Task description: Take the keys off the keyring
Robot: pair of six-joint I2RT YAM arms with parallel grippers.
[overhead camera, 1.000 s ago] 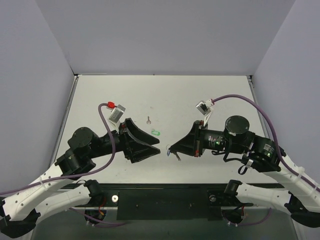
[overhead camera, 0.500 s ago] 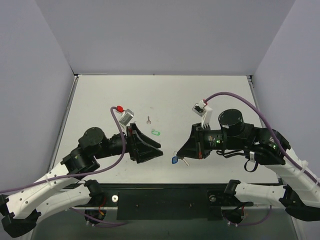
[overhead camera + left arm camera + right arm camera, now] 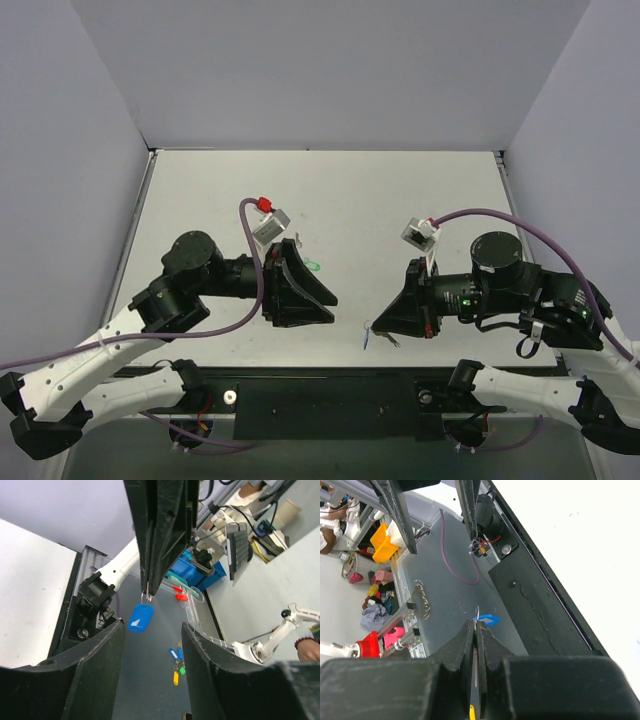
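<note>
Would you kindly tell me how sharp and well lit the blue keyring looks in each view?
Top external: even, soft light, but the keyring is a tiny blue sliver. Left wrist: it hangs crisp and bright, while the left gripper's fingers are dark and featureless. Right wrist: small, edge-on, beyond the right gripper's dark, blurred fingers.

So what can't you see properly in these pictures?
1. The keys: tiny in the top view, and neither wrist view shows one.
2. Top of the blue keyring: pinched inside the right gripper, so what else hangs there is hidden in both wrist views.
3. The green loop: top view, partly behind the left gripper.
</note>
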